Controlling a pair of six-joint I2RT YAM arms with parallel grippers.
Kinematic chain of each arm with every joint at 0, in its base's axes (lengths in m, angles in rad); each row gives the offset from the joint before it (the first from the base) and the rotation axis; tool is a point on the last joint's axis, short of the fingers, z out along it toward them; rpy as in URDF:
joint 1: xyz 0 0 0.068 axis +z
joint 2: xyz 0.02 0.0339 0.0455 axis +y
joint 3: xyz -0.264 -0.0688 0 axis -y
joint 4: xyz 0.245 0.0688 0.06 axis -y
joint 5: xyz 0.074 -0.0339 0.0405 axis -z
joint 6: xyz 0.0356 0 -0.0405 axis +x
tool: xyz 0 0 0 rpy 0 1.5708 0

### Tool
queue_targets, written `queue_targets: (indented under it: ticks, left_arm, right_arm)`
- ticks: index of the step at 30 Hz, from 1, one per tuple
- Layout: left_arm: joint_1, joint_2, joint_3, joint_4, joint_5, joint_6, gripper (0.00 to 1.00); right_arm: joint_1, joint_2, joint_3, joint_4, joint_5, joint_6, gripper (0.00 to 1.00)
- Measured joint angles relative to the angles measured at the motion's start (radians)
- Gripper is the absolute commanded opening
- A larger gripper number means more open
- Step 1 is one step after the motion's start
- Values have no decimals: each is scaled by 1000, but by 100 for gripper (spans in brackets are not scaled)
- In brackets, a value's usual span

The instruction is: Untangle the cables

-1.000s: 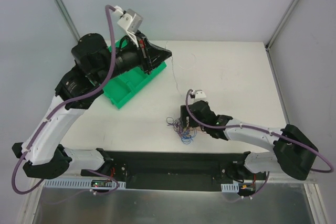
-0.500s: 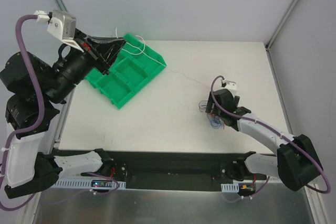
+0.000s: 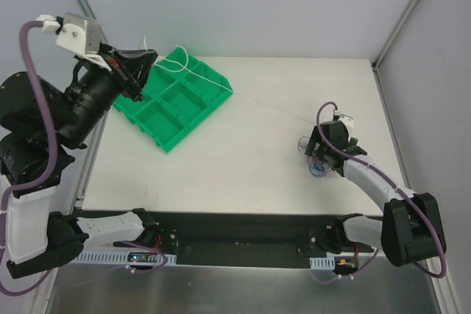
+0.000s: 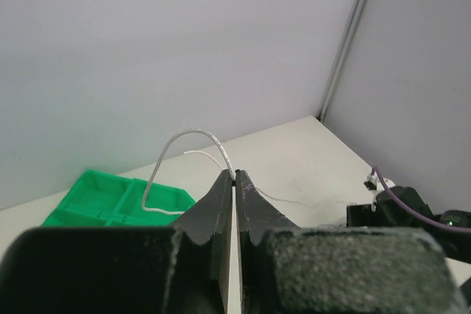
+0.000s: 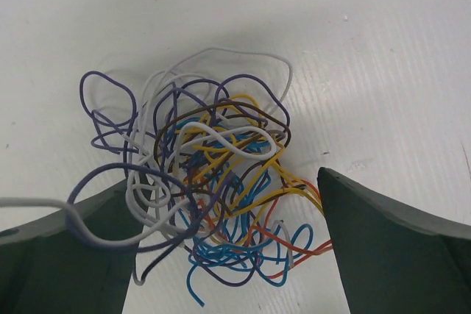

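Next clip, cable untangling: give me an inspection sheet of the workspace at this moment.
Surface: white table, no spills seen.
Job's things: tangle of thin coloured wires at the right; one white wire drawn out of it toward the left.
Clutter: green tray with compartments, far left.
Grippers: left pincer shut on the white wire, raised by the tray; right pincer open, straddling the tangle.
Cables: purple arm cables run along both arms.
Surroundings: plain pale walls, metal frame posts.
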Motion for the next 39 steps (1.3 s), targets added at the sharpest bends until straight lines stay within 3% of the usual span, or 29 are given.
queue_targets:
  ticks: [8, 15, 20, 24, 30, 37, 39]
  left_arm:
    - [0, -38, -32, 25, -11, 3, 0]
    - [0, 9, -390, 50, 56, -110, 0]
    - [0, 97, -699, 101, 188, -185, 0]
    - [0, 145, -845, 156, 261, -223, 0]
    - [0, 256, -894, 303, 384, -272, 0]
    - [0, 455, -892, 414, 541, -325, 2]
    - [0, 484, -892, 426, 569, -341, 8]
  right_arm:
    - [11, -43, -25, 54, -143, -87, 99]
    - [48, -139, -72, 142, -267, -156, 99]
    - [63, -163, -137, 238, -395, -189, 98]
    - [74, -171, -174, 286, -473, -196, 99]
    - [75, -309, -230, 315, -462, -191, 100]
    - [72, -446, -268, 305, -273, -147, 96]
    - [66, -463, -273, 304, -246, -140, 96]
